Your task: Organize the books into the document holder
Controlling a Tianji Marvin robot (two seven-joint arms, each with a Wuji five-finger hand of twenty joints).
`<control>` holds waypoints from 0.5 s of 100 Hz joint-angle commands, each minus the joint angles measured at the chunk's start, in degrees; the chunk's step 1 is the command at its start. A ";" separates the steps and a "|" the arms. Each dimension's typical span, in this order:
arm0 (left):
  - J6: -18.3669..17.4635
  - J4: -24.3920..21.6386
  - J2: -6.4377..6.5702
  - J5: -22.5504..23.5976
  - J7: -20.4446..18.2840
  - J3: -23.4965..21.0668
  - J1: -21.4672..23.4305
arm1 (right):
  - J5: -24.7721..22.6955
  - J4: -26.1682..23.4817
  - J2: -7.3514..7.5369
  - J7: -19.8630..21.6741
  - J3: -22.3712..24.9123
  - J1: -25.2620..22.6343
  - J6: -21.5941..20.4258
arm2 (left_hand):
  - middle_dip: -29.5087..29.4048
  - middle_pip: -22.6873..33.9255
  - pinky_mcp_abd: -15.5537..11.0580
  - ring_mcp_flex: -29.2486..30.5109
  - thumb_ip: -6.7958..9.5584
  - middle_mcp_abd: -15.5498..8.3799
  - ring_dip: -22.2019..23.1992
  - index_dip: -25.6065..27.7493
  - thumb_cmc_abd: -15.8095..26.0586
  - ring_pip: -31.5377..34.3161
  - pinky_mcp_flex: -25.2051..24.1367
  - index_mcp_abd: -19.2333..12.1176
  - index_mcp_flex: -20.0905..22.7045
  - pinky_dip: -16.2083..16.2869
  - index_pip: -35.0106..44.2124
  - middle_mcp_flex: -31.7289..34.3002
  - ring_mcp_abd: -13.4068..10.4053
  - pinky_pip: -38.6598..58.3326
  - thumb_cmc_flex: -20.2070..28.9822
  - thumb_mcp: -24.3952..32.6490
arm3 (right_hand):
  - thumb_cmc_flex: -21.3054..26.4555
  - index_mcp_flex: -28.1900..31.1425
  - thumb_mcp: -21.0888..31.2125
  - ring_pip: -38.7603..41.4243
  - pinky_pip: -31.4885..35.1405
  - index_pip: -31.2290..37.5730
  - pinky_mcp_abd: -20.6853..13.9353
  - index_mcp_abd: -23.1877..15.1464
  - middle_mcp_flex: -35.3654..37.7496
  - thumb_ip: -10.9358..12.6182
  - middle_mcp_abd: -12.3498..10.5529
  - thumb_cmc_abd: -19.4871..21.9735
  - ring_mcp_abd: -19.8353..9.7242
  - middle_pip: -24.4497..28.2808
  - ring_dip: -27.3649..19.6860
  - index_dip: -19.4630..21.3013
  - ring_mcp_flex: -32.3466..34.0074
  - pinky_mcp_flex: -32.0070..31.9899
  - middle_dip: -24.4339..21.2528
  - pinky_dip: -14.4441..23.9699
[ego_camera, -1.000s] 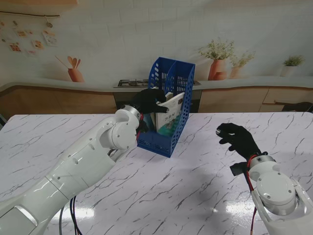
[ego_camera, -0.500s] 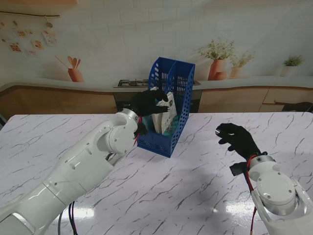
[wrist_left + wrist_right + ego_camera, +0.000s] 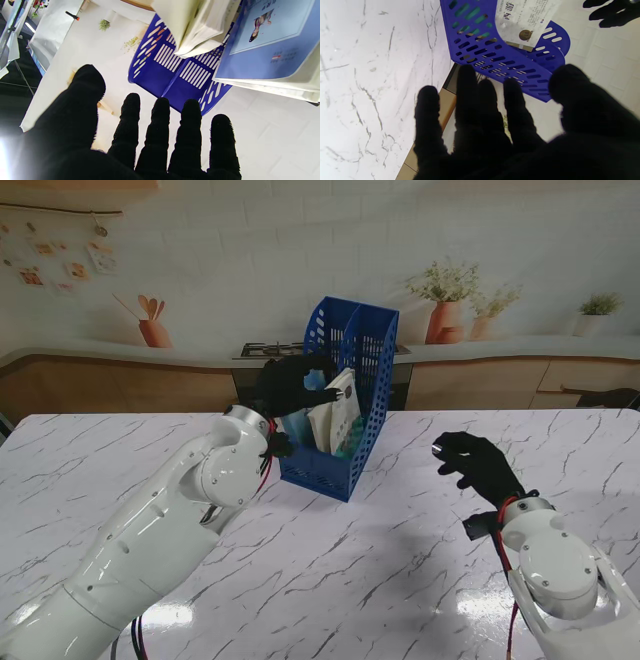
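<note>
The left hand [image 3: 285, 385] is at the near-left mouth of the blue document holder [image 3: 362, 370], and in the left wrist view its fingers [image 3: 161, 125] are spread apart with nothing between them. A second ago the same hand was wrapped over the top of a book and tilting it inward; half a second ago the book stood steeper; now the hand has let go and sits a little to the left of the holder's opening. The white-covered book [image 3: 335, 410] leans inside the holder, its top edge clear of the right wall, with a blue-covered book [image 3: 270, 40] beside it in the wrist view. I judge the placing step done for this book, though it rests slanted rather than upright.

The right hand [image 3: 475, 463] hovers above the marble table [image 3: 400, 580], well to the right of the holder, fingers loosely parted and holding nothing; it has drifted slightly toward the holder since a second ago. No further book is visible on the table, so the task may be near its end.
</note>
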 commanded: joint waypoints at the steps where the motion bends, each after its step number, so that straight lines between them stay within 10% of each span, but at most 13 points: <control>1: -2.04 -2.36 0.55 -1.34 -1.32 -1.19 2.19 | 0.37 -0.28 -0.44 -0.19 -0.47 -0.40 -0.33 | -0.67 -0.95 -1.72 -1.82 1.79 -0.09 -0.65 -0.65 1.99 -1.43 -0.80 -1.40 -1.59 -1.02 -0.77 -1.85 0.60 -2.38 -0.22 -1.25 | -0.60 0.87 0.13 -0.95 -0.10 -1.12 0.81 -1.22 0.61 2.11 -0.87 -0.51 0.32 -0.41 -0.37 0.64 0.10 -0.17 0.09 -0.24; 50: -2.90 -13.88 3.06 -5.56 -6.74 -12.17 17.60 | 1.04 -1.27 -0.10 1.02 -2.55 -1.01 -1.40 | 1.42 0.31 1.58 -0.65 2.26 -1.46 0.21 6.49 2.83 -0.23 1.45 -1.80 -1.70 -2.16 6.34 0.17 2.23 -3.52 2.38 -1.07 | 1.90 1.38 -2.73 -2.94 -2.26 1.39 0.04 -2.09 -0.41 1.40 -1.85 2.33 0.06 -1.13 -0.93 3.02 -1.83 -2.40 -0.15 -1.32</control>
